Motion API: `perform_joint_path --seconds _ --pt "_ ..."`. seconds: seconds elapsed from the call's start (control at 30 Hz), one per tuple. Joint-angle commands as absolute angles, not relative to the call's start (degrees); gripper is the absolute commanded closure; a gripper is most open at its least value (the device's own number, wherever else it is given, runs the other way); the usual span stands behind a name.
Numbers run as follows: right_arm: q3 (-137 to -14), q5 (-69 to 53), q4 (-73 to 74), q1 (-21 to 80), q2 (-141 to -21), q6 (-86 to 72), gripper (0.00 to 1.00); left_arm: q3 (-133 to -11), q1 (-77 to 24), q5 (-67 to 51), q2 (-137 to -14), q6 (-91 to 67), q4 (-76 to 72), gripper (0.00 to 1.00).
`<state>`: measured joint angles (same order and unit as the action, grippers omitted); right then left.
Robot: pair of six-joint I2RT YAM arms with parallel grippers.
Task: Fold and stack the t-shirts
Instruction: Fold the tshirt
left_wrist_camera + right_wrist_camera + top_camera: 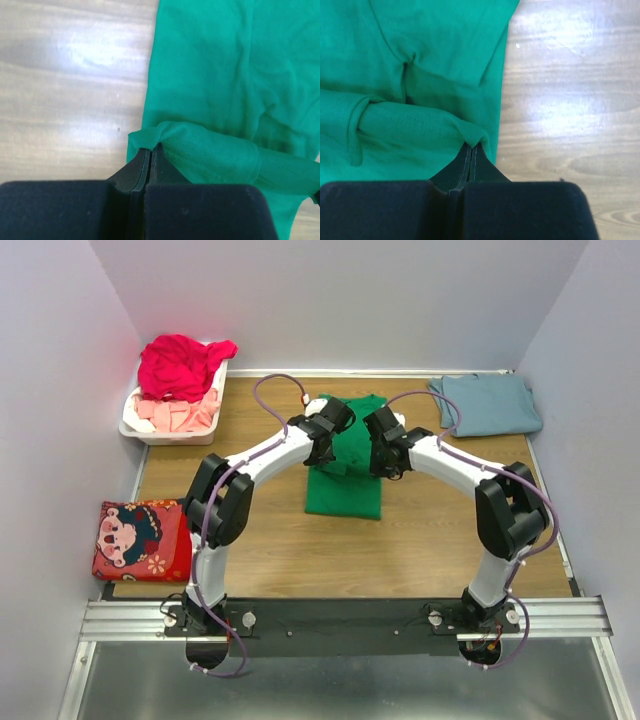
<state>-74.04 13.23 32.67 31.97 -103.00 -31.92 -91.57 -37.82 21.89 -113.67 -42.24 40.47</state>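
A bright green t-shirt (345, 480) lies partly folded at the table's middle. My left gripper (328, 443) is shut on its left edge, pinching a fold of green cloth (165, 131). My right gripper (384, 453) is shut on the right edge, pinching a hemmed fold (470, 132). Both hold the cloth lifted a little over the rest of the shirt. A folded dusty blue-grey t-shirt (487, 404) lies at the back right. A magenta-red t-shirt (183, 364) is heaped on pale pink cloth (178, 414) in the basket.
A white plastic basket (135, 425) stands at the back left. A red printed cushion (142, 539) lies at the left front edge. The wooden tabletop (440, 540) is walled on three sides. A metal rail (340, 618) carries the arm bases.
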Motion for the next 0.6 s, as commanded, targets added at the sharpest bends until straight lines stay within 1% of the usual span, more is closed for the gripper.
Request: perform_joint_path --seconds 0.0,0.2,0.27,0.3,0.33,0.37,0.4,0.43,0.47,0.53,0.57 --pt "-77.3 13.4 34.0 30.8 -105.8 -30.3 0.99 -95.9 -35.2 20.7 -117.5 -34.2 39.8 1.00" --pt "-79.1 12.7 34.5 29.7 -107.6 -30.5 0.99 -101.0 -33.8 17.3 -120.9 -30.8 40.1 1.00" --pt "-79.5 12.7 34.6 29.3 -108.3 -30.7 0.99 -102.1 -33.4 16.3 -121.9 -30.1 40.4 0.92" --pt "-79.9 12.5 34.6 29.1 -108.9 -30.8 0.96 -102.4 -33.2 16.1 -122.2 -29.9 40.3 0.87" --pt "-80.2 12.3 34.6 29.0 -109.2 -30.9 0.92 -102.7 -33.0 15.6 -122.3 -29.0 39.9 0.79" --pt "-80.4 12.7 34.6 28.7 -109.5 -31.4 0.79 -103.5 -32.8 15.5 -122.8 -28.6 39.7 0.73" --pt "-80.8 13.3 34.6 28.6 -109.9 -31.6 0.74 -104.2 -32.5 15.2 -123.0 -28.4 39.7 0.67" --pt "-81.7 13.6 34.5 28.3 -110.1 -31.8 0.68 -105.4 -32.2 14.9 -123.3 -27.8 39.3 0.60" --pt "-82.3 14.0 34.5 27.6 -110.5 -32.4 0.60 -106.1 -31.6 14.9 -123.4 -27.7 38.9 0.57" --pt "-85.1 14.9 34.6 27.0 -112.0 -32.9 0.57 -107.2 -30.8 15.6 -123.5 -27.4 37.4 0.51" --pt "-86.2 15.6 34.5 26.3 -112.8 -33.0 0.55 -108.5 -29.8 15.6 -123.9 -26.8 36.7 0.50"
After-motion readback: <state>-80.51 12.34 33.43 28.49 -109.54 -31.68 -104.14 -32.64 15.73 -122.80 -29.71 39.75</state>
